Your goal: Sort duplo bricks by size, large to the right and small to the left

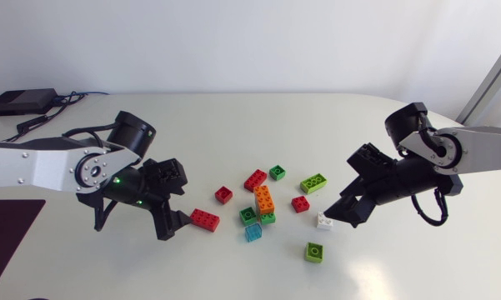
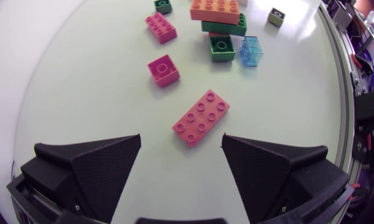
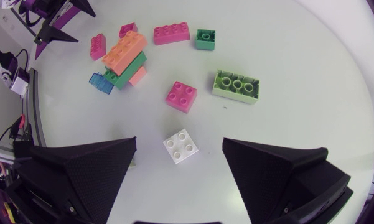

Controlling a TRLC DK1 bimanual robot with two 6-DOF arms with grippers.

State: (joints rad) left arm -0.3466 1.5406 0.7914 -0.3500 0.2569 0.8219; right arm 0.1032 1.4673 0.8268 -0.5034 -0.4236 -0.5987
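Left pincer [image 2: 181, 140] released over long red brick [image 2: 201, 117]; right pincer [image 3: 179, 142] released over white brick [image 3: 180, 147].

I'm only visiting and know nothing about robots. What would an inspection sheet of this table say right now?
Surface: pale table, no spills seen.
Job's things: about a dozen duplo bricks loose mid-table, unsorted; orange brick seems stacked on a green one.
Clutter: black box at the far left corner.
Grippers: left gripper open, red brick just ahead; right gripper open, white brick on the table below its fingertips, untouched.
Cables: black leads run from the box; a cable loop hangs by the right arm's wrist.
Surroundings: white wall behind the table, equipment beyond its edge.
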